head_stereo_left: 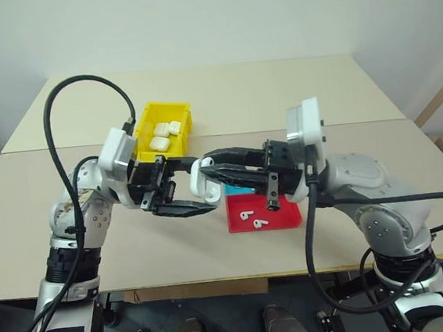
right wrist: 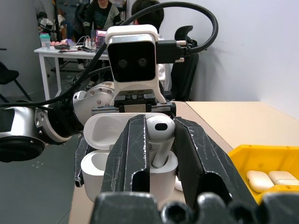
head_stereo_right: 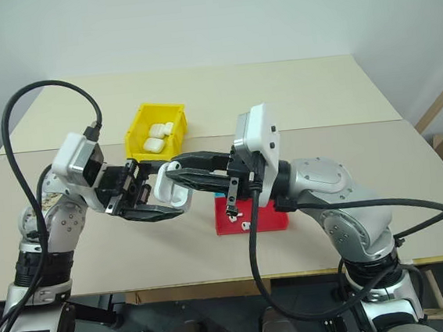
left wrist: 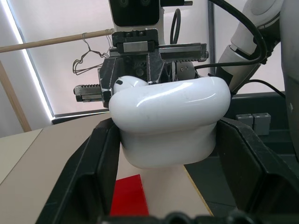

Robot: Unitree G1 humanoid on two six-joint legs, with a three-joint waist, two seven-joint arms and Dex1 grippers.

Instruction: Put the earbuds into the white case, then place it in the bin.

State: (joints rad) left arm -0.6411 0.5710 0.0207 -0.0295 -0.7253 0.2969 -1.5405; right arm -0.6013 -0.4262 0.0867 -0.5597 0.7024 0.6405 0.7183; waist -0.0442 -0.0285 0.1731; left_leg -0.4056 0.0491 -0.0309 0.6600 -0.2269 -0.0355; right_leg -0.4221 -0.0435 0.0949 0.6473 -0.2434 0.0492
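Observation:
My left gripper (head_stereo_left: 194, 187) is shut on the white case (head_stereo_left: 201, 180), held level above the table with its lid flipped open (right wrist: 106, 129). The right gripper (head_stereo_left: 213, 174) faces it and is shut on one earbud (right wrist: 159, 134), whose stem reaches down into the case's base (right wrist: 93, 171). In the left wrist view the case (left wrist: 170, 116) sits between my black fingers (left wrist: 88, 172), with the earbud's head (left wrist: 128, 83) showing over its rim. Two more earbuds (head_stereo_left: 247, 213) (head_stereo_left: 260, 223) lie on the red tray (head_stereo_left: 283, 216). The yellow bin (head_stereo_left: 169, 106) stands just behind the grippers.
The bin holds several white cases (head_stereo_left: 162, 132). The red tray has a blue section (head_stereo_left: 238, 189), partly hidden under the right gripper. Thick black cables (head_stereo_left: 54, 135) loop from both arms. The tan table (head_stereo_left: 277, 90) stretches behind and to both sides.

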